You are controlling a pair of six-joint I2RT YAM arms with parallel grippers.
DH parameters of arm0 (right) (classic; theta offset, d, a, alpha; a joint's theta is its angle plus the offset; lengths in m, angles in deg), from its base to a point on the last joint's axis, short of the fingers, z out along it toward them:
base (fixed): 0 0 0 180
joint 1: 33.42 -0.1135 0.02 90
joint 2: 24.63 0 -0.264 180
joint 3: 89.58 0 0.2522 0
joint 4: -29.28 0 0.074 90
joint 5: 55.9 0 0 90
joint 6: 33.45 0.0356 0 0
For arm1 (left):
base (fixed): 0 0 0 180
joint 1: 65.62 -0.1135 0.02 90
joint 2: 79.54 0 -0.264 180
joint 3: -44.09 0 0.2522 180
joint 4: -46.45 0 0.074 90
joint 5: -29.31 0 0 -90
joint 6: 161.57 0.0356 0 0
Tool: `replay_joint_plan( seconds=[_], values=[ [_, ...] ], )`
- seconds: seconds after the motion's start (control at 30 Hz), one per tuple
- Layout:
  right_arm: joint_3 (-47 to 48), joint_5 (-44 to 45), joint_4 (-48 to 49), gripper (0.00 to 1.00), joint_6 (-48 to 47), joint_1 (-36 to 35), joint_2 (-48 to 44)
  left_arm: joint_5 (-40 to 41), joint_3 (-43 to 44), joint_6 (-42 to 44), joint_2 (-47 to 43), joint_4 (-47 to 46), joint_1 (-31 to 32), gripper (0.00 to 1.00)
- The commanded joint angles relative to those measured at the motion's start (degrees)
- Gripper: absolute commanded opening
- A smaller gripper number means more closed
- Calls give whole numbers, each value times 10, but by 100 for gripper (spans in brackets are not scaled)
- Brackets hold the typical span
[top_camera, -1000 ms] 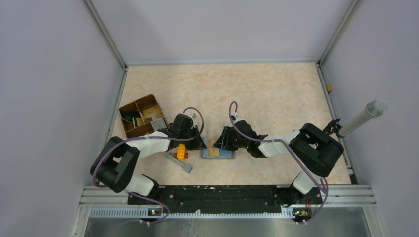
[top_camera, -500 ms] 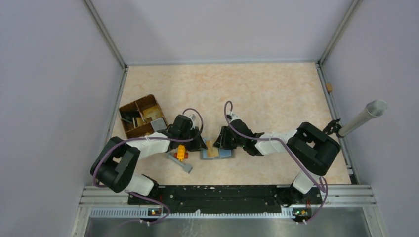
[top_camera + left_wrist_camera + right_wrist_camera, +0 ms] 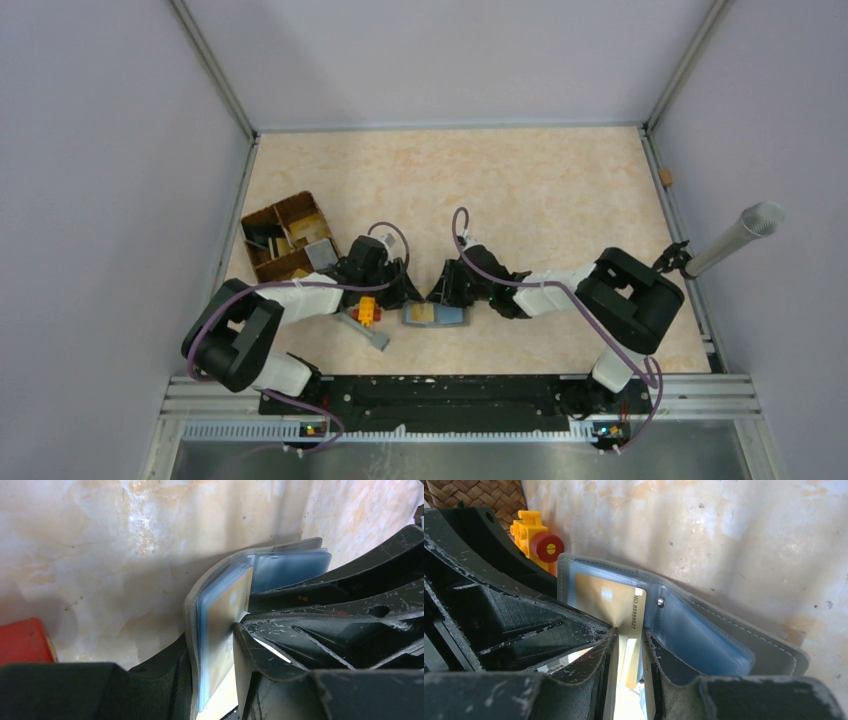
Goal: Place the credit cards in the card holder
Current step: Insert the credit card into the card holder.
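Observation:
The grey card holder [image 3: 452,316] lies open on the table between my two grippers. A gold credit card [image 3: 422,313] sits partly in its left blue-grey pocket. In the right wrist view the credit card [image 3: 606,597] sticks out of the card holder [image 3: 724,630], and my right gripper [image 3: 630,632] is slightly open around its free end. My left gripper [image 3: 211,635] straddles the raised left flap of the card holder [image 3: 192,610]. Its jaws are open, with a gap beside the credit card [image 3: 222,615]. In the top view the left gripper [image 3: 405,296] and right gripper [image 3: 440,293] nearly touch.
A brown woven divided tray [image 3: 262,218] holding more cards [image 3: 320,252] stands at the left. An orange and yellow toy brick block [image 3: 367,308] and a long grey tool [image 3: 368,330] lie just left of the holder. A metal cylinder [image 3: 735,238] leans at the right edge.
The gold card still sticks up out of the holder. My right gripper moved left and narrowed. My left gripper's jaws have widened.

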Motion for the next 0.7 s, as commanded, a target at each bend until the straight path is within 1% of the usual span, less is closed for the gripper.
replay_joint_plan(
  seconds=[0.0,0.13,0.27,0.33,0.4,0.43,0.47,0.57,0.6,0.67],
  values=[
    [-15,-17,73,23,63,-13,-1,-10,-20,-21,-5,-32,4,35],
    [-33,12,100,22,103,-13,-18,4,-25,-23,-21,-27,4,34],
    [-53,17,141,20,147,-13,-23,5,-31,-31,-29,-36,4,33],
    [-59,21,144,20,151,-13,-29,10,-30,-28,-33,-30,5,33],
    [-60,34,123,20,136,-14,-43,31,-24,-17,-43,0,5,35],
    [-61,44,107,21,127,-13,-53,39,-20,-9,-51,12,5,37],
    [-63,52,93,22,116,-13,-69,48,-15,-1,-61,29,5,42],
    [-66,81,38,24,81,-13,-113,71,1,20,-93,70,4,65],
    [-67,98,16,26,69,-13,-131,78,8,27,-103,85,4,71],
    [-66,114,-25,30,45,-13,-167,87,26,42,-119,117,4,77]
  ],
)
